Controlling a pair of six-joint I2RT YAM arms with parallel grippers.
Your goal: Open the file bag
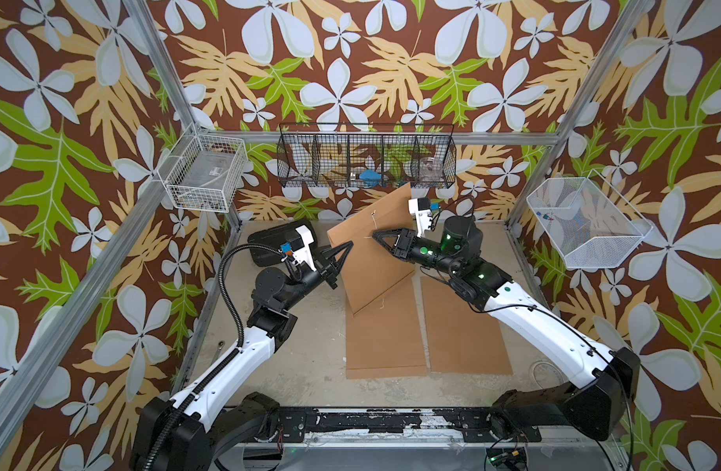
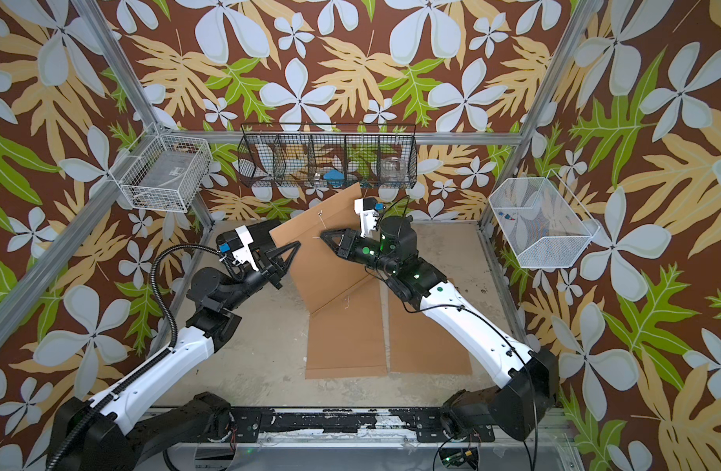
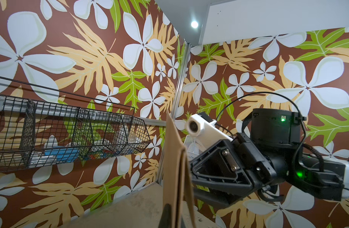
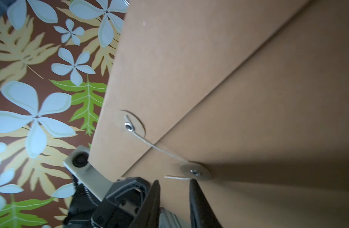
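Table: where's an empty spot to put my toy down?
Bare table lies between the left arm and the flat file bags, plus a strip in front of them. Crowded: the middle back, where the left hand and right hand meet at the lifted file bag.

Mounted on a black rail [image 1: 391, 424] with scraped paint. Nearest the rail, bulky black shoulders [image 1: 595, 403]; farther out, smooth white links [image 1: 546, 326], the right one with a green dot [image 1: 508, 290]; farthest from the rail, black wrists [image 1: 466, 236], the right one lit by green lights [image 1: 446, 238]. Black, triangular and open-framed at the left gripper [image 1: 349, 244] and right gripper [image 1: 375, 234], with silver screws [image 3: 226, 152] at the finger mounts. White camera brackets [image 1: 305, 244] with blue plugs [image 1: 285, 248]. Corrugated black hose [image 1: 222, 281] along the left arm [image 1: 252, 350].
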